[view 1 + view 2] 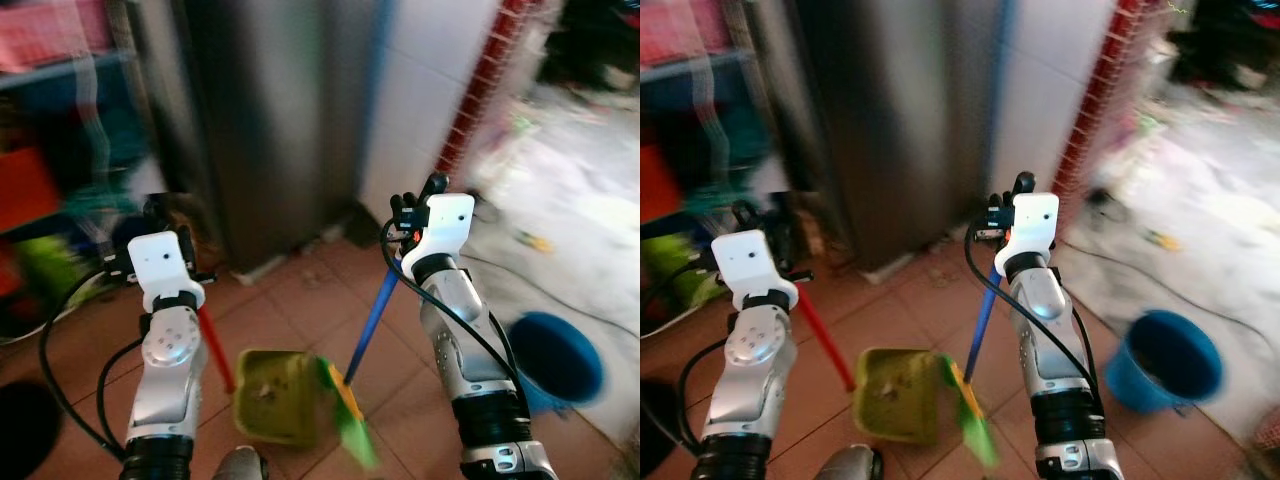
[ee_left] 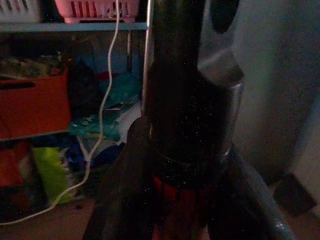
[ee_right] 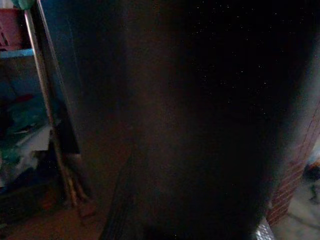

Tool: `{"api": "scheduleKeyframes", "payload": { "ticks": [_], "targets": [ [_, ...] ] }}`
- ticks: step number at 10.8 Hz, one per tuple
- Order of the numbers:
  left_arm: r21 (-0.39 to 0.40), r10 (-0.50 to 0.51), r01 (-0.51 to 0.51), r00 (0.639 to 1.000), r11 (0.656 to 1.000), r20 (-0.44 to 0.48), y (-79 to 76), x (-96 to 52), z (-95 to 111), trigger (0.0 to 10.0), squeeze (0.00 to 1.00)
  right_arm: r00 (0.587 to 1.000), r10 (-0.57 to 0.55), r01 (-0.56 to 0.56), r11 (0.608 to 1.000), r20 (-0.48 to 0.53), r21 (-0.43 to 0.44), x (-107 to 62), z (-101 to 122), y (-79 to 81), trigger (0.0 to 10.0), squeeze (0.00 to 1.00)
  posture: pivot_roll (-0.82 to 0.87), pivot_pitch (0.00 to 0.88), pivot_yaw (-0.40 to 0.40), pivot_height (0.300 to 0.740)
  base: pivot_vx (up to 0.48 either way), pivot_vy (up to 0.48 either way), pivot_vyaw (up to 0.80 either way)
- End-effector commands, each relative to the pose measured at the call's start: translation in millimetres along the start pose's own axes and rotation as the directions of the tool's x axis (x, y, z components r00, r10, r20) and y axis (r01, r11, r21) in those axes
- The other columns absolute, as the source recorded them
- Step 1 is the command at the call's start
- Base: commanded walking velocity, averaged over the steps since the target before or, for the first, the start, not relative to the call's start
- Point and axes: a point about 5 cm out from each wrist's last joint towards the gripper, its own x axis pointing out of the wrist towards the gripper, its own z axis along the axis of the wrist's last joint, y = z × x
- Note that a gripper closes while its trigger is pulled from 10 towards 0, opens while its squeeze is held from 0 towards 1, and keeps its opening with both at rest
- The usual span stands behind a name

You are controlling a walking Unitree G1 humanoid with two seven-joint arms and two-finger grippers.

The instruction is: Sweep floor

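Observation:
My left gripper [image 1: 158, 214] is shut on the red handle [image 1: 214, 348] of a yellow-green dustpan [image 1: 272, 396], which rests on the terracotta tiles between my arms. In the left wrist view the dark fingers [image 2: 117, 200] close around that red handle [image 2: 172, 202]. My right gripper [image 1: 417, 202] is shut on the blue handle [image 1: 372, 318] of a broom. Its green and orange head [image 1: 350, 412] sits on the floor at the dustpan's right edge. In the right wrist view there is one large dark shape close up. The eye views are blurred.
A tall steel cabinet [image 1: 280, 120] stands straight ahead, with a white tiled wall and a red brick column [image 1: 482, 78] to its right. A blue bucket [image 1: 556, 362] sits right of my right arm. Cluttered shelves with an orange box [image 2: 35, 102] are on the left. Litter lies on the pale floor far right.

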Motion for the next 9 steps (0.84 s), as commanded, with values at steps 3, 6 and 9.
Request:
{"api": "scheduleKeyframes", "payload": {
  "ticks": [3,6,9],
  "targets": [
    [-0.036,-0.014,0.017,0.997,0.999,0.08,-3.7,3.4,20.7,10.0,0.0,0.997,-0.014,0.014,1.0,0.082,0.001,5.0,16.8,-2.6,10.0,0.0,-0.04,0.0,-0.05,0.74,0.085,0.0,0.0],
    [-0.046,-0.037,0.041,0.996,0.998,0.084,-7.0,3.3,21.2,10.0,0.0,0.996,-0.009,0.011,1.0,0.083,-0.027,3.8,15.8,-3.1,10.0,0.0,-0.04,0.0,-0.048,0.74,0.397,0.0,0.0],
    [-0.051,-0.048,0.053,0.995,0.997,0.087,-9.1,2.2,22.0,10.0,0.0,0.995,0.013,-0.008,0.999,0.103,-0.048,2.6,18.0,-0.6,10.0,0.0,-0.04,0.0,-0.05,0.74,0.446,0.0,0.31]
  ]
}}
